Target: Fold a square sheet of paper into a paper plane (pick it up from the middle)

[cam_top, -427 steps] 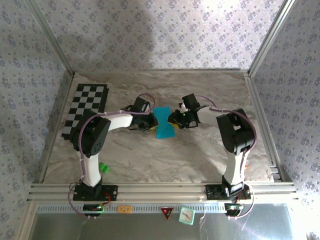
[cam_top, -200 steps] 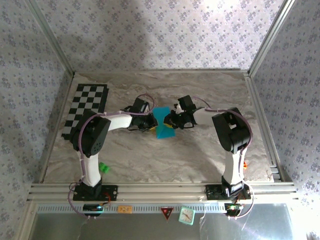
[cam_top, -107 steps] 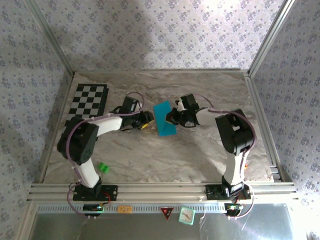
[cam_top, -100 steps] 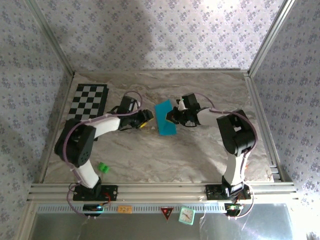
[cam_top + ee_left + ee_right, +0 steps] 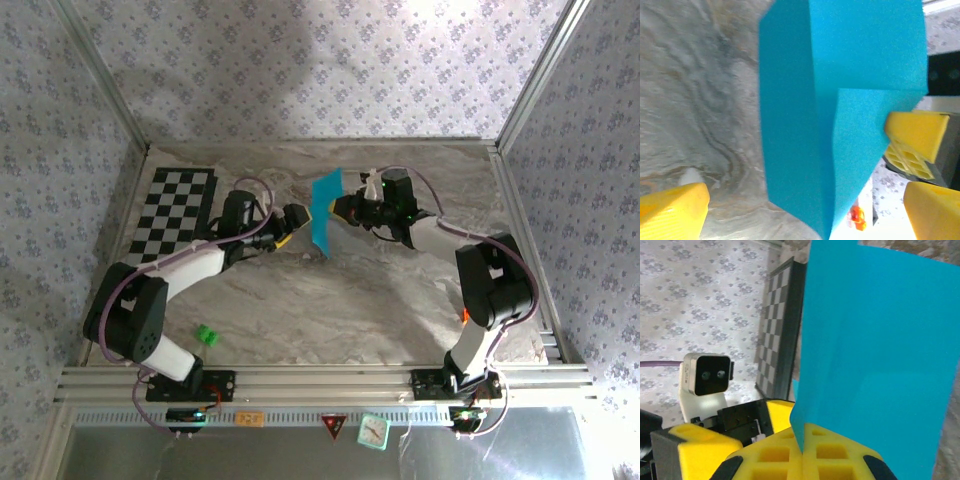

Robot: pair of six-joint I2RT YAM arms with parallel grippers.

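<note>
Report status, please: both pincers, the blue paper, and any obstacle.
Left pincer open, beside the blue paper. Right pincer shut on it; paper folded, standing upright. Green block far off, not in the way.

Blue paper [image 5: 325, 212] upright btw left gripper [image 5: 297, 219] & right gripper [image 5: 341, 208] blocks that gap; table [image 5: 350, 310] front-centre free, green block [image 5: 207, 335] front-left.

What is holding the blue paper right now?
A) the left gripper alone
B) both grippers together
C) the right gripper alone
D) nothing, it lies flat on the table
C: the right gripper is pinched shut on the edge of the blue paper, while the left gripper stands open beside it without gripping.
</note>
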